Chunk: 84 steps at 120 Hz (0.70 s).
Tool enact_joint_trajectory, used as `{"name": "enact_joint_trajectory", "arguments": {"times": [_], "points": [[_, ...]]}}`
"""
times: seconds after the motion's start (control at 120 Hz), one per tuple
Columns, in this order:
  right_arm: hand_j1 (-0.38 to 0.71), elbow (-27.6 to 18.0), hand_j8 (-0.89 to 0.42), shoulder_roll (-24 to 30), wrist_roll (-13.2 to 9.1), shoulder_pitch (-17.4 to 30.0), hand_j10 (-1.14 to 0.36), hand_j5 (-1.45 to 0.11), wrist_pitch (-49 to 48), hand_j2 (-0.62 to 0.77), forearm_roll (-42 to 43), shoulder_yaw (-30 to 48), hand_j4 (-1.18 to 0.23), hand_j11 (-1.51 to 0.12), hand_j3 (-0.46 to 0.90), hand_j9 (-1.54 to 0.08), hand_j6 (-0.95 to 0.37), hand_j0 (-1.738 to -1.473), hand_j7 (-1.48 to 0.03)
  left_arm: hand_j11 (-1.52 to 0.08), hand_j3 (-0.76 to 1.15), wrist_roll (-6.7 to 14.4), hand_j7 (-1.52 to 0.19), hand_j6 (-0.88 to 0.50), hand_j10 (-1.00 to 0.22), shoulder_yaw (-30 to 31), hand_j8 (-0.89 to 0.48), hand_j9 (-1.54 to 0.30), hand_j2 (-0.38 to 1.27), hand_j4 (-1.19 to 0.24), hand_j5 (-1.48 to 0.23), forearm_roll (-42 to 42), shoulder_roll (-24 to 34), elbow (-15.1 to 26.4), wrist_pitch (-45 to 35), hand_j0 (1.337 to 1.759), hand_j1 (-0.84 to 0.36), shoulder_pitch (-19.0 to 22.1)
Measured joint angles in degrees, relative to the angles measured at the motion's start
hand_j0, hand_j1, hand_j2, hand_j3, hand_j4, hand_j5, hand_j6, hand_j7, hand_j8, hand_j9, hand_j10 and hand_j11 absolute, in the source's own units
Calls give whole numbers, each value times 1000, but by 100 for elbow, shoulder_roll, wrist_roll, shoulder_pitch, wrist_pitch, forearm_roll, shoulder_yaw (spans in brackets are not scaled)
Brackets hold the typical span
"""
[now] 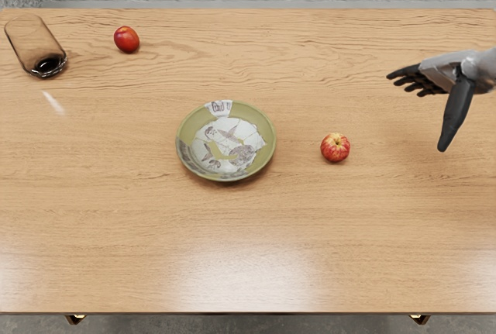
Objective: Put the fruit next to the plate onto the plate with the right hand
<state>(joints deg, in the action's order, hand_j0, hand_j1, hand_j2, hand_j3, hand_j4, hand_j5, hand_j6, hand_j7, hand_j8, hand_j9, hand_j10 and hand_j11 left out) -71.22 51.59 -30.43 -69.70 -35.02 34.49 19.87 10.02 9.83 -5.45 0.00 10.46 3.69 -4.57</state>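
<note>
A green-rimmed plate (186,129) with a bird pattern lies near the middle of the wooden table. Just right of it, apart from the rim, sits a red and yellow apple (335,147). My right hand (431,94) comes in from the right edge and hovers above the table, to the right of and farther back than that apple. Its fingers are spread and hold nothing, the thumb pointing down. The left arm does not show.
A second, redder apple (126,39) rests at the back left. A dark drinking glass stands upright at the far left corner. The table's front edge (248,312) runs along the bottom.
</note>
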Motion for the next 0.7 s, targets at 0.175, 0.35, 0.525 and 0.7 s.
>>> {"name": "enact_joint_trajectory", "arguments": {"times": [0.175,0.35,0.525,0.7], "points": [[-349,-5,-5,-24,-130,-49,-4,-1,0,0,5,40,-5,0,0,0,-7,-1658,0,0,0,0,0,0,0,0,0,0,0,0,0,0,0,0,0,1658,349,0],[-349,-369,-5,-105,-393,-594,-4,-1,0,0,13,38,-5,0,0,0,-7,-1658,0,0,0,0,0,0,0,0,0,0,0,0,0,0,0,0,0,1658,349,0],[-349,-815,-4,-427,-445,-900,-3,-1,1,0,39,30,-4,0,0,0,-6,-1658,0,0,0,0,0,0,0,0,0,0,0,0,0,0,0,1,0,1658,349,0],[-349,-1183,-4,-768,-454,-840,-3,0,1,0,554,30,-3,0,0,0,-5,-1658,0,0,0,0,0,0,0,1,0,0,0,0,0,0,0,0,0,1658,349,0]]}}
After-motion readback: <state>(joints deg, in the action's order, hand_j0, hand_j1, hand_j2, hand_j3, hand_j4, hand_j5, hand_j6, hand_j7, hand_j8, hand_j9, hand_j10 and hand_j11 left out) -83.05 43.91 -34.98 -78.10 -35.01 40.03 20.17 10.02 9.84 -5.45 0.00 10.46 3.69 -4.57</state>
